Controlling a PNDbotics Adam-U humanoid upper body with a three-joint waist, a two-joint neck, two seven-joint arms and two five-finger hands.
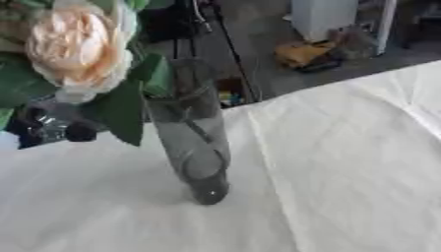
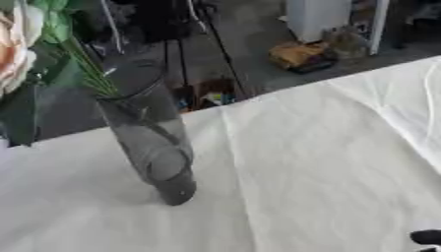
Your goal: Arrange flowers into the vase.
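On the white cloth we're feeding the soft, light flower into the fragile glass vase, gripping at its stem; left hand state unclear.

Left hand in at the left edge of the left eye view — black fingers bunched low, mostly hidden, so can't say what the fingers are doing. Right hand barely peeking in at the bottom right corner of the right eye view — just a dark bit, pose unreadable.
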